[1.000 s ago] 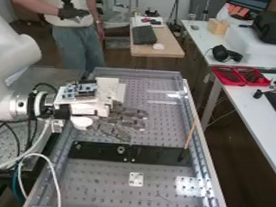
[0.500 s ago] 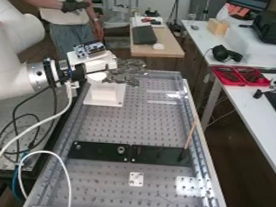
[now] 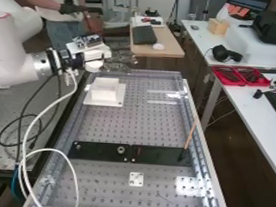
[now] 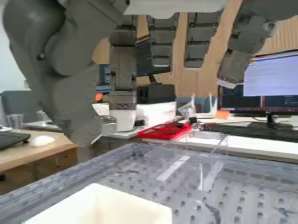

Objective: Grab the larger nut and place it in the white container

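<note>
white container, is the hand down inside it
No, in the high view the hand is up and away from the white container, outside its walls.

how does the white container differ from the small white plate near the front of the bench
The white container stands up with walls, while the small white plate lies flat. The container is clearly the larger; the plate is small and has dark spots on its face, where the container's walls look plain. The container sits beyond the black bar, the plate on its near side. Both are white and on the perforated bench.

White container (image 4: 100, 207); red tray (image 4: 165, 131) beyond
</note>
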Motion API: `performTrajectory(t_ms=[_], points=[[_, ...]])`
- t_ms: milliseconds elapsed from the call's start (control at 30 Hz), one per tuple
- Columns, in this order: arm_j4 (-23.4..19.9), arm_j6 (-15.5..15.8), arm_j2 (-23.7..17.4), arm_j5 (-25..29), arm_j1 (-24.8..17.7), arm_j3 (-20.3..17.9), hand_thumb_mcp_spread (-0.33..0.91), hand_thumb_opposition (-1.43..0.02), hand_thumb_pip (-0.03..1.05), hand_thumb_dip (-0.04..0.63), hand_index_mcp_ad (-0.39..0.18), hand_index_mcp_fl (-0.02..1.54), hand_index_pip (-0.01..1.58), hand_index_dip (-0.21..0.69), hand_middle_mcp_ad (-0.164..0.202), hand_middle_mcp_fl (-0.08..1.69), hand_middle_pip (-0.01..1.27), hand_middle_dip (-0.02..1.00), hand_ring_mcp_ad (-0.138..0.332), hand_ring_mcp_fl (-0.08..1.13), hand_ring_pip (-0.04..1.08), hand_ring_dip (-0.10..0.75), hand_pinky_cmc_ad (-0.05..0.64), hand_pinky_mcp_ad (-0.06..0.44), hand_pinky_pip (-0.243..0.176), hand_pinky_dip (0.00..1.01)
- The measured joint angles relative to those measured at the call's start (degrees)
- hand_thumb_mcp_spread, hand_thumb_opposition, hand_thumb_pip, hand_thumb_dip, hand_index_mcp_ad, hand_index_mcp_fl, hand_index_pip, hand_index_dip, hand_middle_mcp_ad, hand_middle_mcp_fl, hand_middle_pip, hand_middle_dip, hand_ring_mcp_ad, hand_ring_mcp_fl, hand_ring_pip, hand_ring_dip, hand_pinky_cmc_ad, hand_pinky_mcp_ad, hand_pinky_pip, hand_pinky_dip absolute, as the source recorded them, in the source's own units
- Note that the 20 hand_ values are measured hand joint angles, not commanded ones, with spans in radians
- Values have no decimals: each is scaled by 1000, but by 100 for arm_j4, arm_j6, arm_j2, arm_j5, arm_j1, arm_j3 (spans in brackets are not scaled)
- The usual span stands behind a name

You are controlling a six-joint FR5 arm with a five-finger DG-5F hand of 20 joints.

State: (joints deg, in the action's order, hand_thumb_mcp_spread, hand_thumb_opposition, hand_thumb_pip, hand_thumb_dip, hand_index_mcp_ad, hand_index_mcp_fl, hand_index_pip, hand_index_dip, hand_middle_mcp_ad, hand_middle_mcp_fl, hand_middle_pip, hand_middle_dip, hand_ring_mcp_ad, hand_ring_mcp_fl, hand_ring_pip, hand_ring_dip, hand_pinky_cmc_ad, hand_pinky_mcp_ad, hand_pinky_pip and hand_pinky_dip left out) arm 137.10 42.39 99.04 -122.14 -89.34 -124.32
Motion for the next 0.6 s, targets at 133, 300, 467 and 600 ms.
performTrajectory(t_ms=[133,300,467,600], points=[[69,83,22,456,-308,-133,318,-869,719,204,-126,333,1522,63,68,-12,120,187,138,2,173,138,346,291,-94,653],[53,89,75,1007,-609,-286,318,-869,719,204,-126,333,1522,63,68,-12,120,187,136,2,173,136,346,291,-94,651],[39,84,180,1362,-843,-416,318,-869,719,204,-126,333,1522,63,63,-12,120,188,136,2,173,138,346,295,-94,656],[109,97,285,1534,-906,-446,318,-869,719,204,-126,333,1522,63,68,-12,120,188,136,2,171,136,346,295,-94,646]])
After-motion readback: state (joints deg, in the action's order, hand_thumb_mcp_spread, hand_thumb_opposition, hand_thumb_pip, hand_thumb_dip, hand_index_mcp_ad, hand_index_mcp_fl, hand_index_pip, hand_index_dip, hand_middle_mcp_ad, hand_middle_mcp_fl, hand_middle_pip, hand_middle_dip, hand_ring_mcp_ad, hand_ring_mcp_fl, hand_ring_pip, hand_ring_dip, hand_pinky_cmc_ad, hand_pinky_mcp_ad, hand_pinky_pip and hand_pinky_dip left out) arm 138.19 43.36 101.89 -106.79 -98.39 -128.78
